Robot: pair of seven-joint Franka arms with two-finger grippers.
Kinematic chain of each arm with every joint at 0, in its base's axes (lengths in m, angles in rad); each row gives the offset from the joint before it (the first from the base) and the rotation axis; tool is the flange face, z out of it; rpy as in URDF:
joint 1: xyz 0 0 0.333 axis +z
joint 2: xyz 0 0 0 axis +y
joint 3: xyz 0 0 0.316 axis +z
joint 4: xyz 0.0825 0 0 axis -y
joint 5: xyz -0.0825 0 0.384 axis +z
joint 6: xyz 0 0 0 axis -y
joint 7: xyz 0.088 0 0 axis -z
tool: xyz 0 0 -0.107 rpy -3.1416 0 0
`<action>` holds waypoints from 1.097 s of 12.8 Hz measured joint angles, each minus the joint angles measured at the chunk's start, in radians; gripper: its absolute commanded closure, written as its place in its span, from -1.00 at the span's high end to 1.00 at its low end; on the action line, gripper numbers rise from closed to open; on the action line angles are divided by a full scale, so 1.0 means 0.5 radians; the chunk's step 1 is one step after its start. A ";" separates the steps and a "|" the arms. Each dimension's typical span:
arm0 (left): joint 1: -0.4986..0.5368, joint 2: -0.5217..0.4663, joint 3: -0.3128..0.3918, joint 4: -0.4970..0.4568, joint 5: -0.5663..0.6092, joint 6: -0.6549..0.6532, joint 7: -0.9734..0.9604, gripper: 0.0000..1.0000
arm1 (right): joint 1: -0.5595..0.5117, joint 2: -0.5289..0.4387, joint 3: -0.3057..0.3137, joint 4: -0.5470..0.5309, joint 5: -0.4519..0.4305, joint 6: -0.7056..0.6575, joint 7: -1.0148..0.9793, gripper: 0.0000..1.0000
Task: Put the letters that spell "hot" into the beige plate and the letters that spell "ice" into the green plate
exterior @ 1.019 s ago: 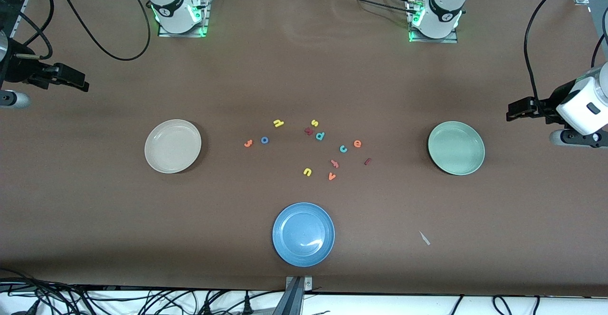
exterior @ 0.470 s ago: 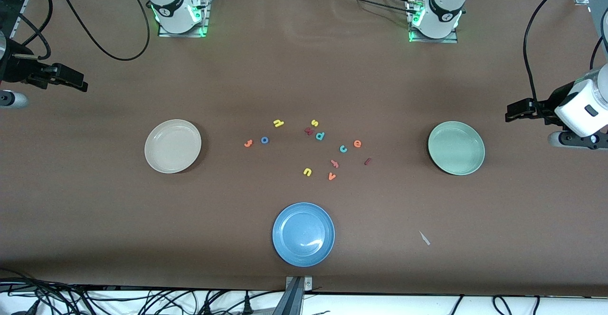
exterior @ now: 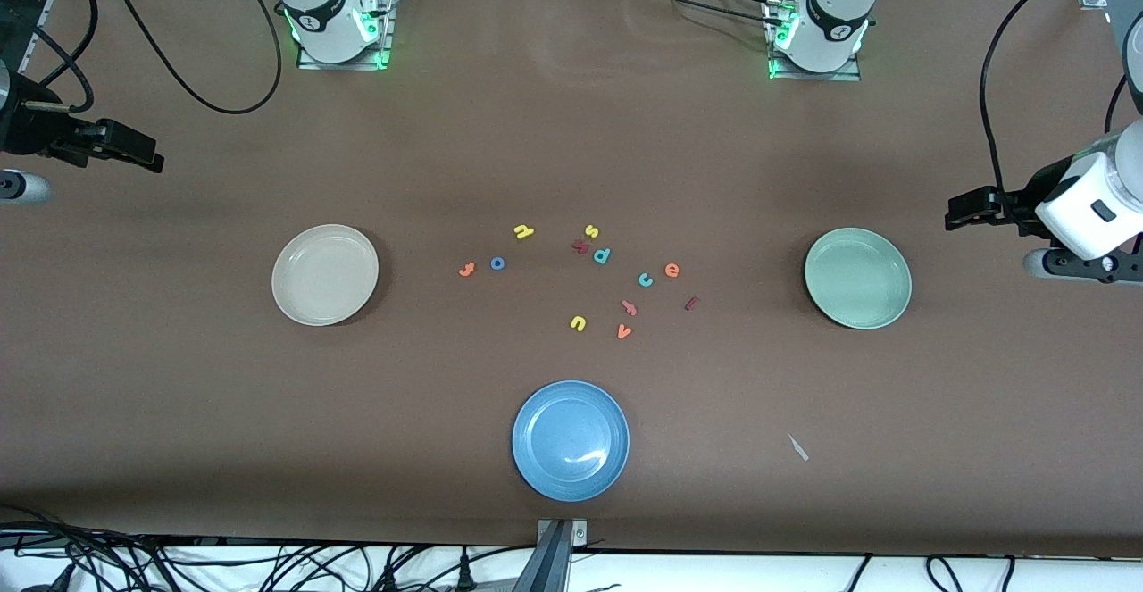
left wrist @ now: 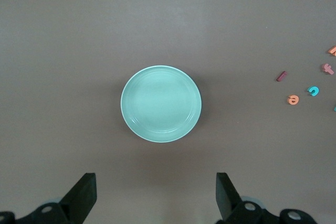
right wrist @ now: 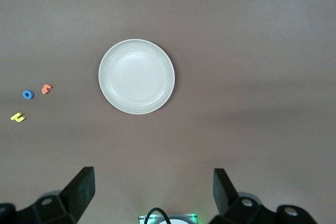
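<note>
Both arms wait high. Left end effector [left wrist: 154, 195] and right end effector [right wrist: 151, 192] wide open, empty. Pinch tiny yellow h [exterior: 524, 231] squarely.

Blue plate [exterior: 571, 440]: lying on the brown table [exterior: 179, 396], nearest the front camera.
Orange v [exterior: 623, 332]: lying farther from the camera than the blue plate.
Yellow u [exterior: 578, 323]: sitting beside the orange v.
Yellow s [exterior: 591, 231], teal d [exterior: 602, 255], wider dark red letter [exterior: 581, 246]: clustering together, farther still from the blue plate.
Pale scrap [exterior: 798, 447]: lying level with the blue plate, toward the left arm's end.
</note>
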 measured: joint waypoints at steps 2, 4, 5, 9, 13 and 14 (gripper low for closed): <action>-0.054 0.017 -0.008 -0.002 -0.001 0.000 -0.080 1.00 | 0.000 0.000 -0.003 0.000 0.000 0.000 0.000 1.00; -0.174 0.062 -0.016 -0.003 -0.001 0.000 -0.294 1.00 | 0.000 0.001 -0.003 0.000 0.000 0.000 0.000 1.00; -0.247 0.094 -0.018 -0.003 -0.001 0.014 -0.417 1.00 | 0.000 0.001 -0.003 0.000 0.000 0.000 0.000 1.00; -0.399 0.234 -0.022 -0.008 -0.194 0.122 -0.836 0.95 | 0.000 0.001 -0.003 0.000 0.000 0.000 0.000 1.00; -0.472 0.279 -0.022 -0.161 -0.235 0.339 -1.233 0.88 | 0.000 0.001 -0.004 0.000 0.000 0.000 0.000 1.00; -0.516 0.286 -0.024 -0.241 -0.235 0.465 -1.371 0.88 | 0.000 0.001 -0.004 0.000 0.000 0.000 0.000 1.00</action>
